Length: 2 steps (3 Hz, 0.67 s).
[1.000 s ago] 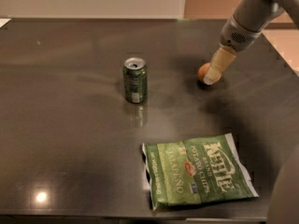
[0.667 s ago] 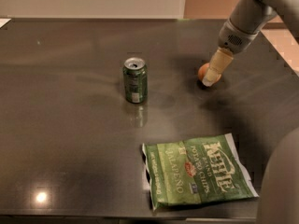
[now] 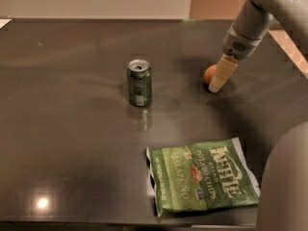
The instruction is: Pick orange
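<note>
The orange [image 3: 209, 73] is a small round fruit on the dark table [image 3: 72, 129], right of centre and towards the back. My gripper [image 3: 220, 77] reaches down from the upper right. Its cream-coloured tip stands just in front of the orange, on its right side, and hides part of it, with the tip low at the table surface. I cannot see whether the gripper touches the orange. The grey arm [image 3: 250, 23] slants up to the top right corner.
A green soda can [image 3: 139, 82] stands upright left of the orange, about a can's height away. A green bag of jalapeño chips [image 3: 202, 181] lies flat near the front edge. A grey part of the robot [image 3: 286, 186] fills the lower right corner.
The gripper has moved down a little beside the orange. The grey robot part at the lower right has come further into view. The can, the bag and the orange have not moved.
</note>
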Available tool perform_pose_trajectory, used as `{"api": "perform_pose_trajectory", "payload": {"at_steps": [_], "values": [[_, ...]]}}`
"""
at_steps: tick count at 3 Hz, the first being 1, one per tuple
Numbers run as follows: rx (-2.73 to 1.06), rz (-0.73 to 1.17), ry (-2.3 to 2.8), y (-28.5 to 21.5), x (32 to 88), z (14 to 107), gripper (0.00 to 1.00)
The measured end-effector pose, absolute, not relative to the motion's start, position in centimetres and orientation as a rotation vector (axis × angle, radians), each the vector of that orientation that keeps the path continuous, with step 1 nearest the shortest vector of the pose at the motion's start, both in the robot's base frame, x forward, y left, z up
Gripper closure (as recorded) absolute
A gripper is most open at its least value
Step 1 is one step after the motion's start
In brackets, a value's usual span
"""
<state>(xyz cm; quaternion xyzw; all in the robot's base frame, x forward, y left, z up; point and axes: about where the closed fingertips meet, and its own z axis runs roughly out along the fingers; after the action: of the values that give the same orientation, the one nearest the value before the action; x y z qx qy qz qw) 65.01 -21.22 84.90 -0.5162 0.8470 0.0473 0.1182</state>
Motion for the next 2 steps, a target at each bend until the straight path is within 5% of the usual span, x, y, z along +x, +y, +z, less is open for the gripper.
{"api": "perform_pose_trajectory", "payload": {"at_steps": [2], "values": [[-1.542, 0.167, 2.437, -19.92, 64.87, 85.46, 0.64]]}}
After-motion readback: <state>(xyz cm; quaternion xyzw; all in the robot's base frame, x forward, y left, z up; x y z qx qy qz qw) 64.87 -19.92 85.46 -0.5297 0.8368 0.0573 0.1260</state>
